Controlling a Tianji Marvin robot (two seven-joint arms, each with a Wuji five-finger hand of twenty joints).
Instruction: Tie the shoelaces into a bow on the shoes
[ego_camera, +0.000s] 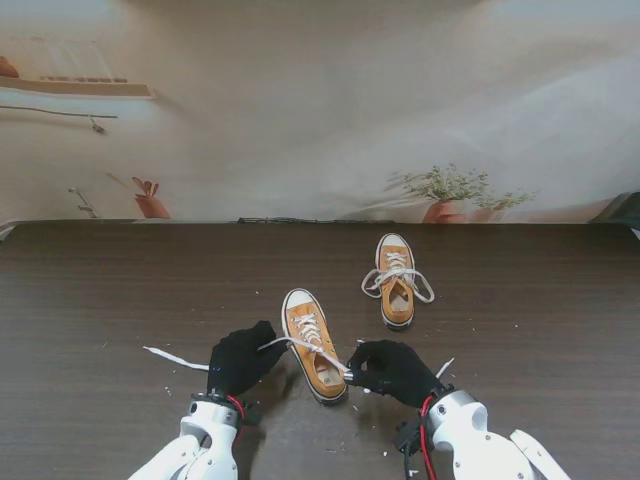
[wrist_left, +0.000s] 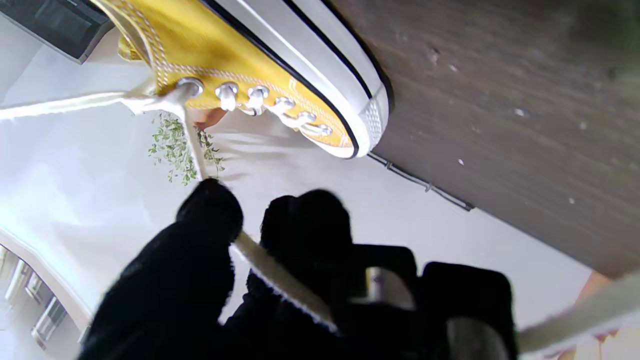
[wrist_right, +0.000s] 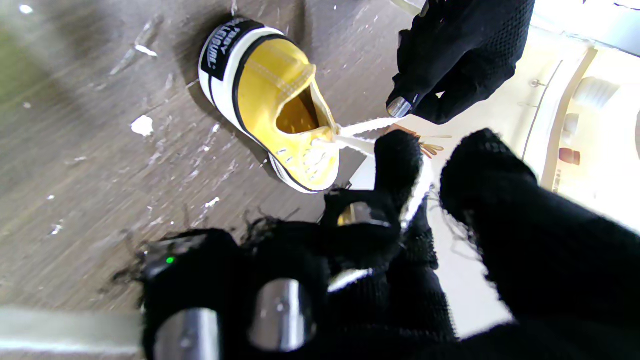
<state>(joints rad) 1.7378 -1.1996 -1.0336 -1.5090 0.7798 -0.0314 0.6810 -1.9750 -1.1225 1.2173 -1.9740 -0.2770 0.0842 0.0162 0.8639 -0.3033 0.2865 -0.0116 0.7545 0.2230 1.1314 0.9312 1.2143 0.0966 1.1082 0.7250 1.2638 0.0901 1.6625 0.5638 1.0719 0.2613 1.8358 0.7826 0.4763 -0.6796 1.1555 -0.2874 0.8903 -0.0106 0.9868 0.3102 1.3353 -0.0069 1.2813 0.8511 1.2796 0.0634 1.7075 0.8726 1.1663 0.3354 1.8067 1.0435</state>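
Two yellow shoes sat on the dark wooden table (ego_camera: 90, 300). The near shoe (ego_camera: 314, 346) lay in the lower centre of the stand frame, toe pointing away and tilted toward the upper left, between the two black-gloved hands. The far shoe (ego_camera: 397, 281) sat right of centre, higher in the frame, well apart from both hands, its white laces spread in loose loops on either side.

Left hand (ego_camera: 240, 360) was in the lower left-centre of the stand frame, just beside the near shoe, fingers closed on a white lace (ego_camera: 290, 343) that ran taut from the shoe's top eyelets. The left wrist view showed that lace (wrist_left: 280, 280) pinched between two gloved fingers (wrist_left: 210, 215), running up to the shoe's (wrist_left: 240, 65) eyelets.

Right hand (ego_camera: 393, 371) was in the lower right-centre, at the heel end of the near shoe, fingers clamped on the other lace end (ego_camera: 334, 362). In the right wrist view the lace (wrist_right: 417, 190) passed between the fingers (wrist_right: 397, 155) toward the shoe (wrist_right: 280, 110) opening, with the left hand (wrist_right: 460, 55) in the upper right of that frame.

A loose white lace tail (ego_camera: 175, 358) stuck out from the left hand at the lower left of the stand frame. Small white bits were scattered on the tabletop. No bow was formed on the near shoe.
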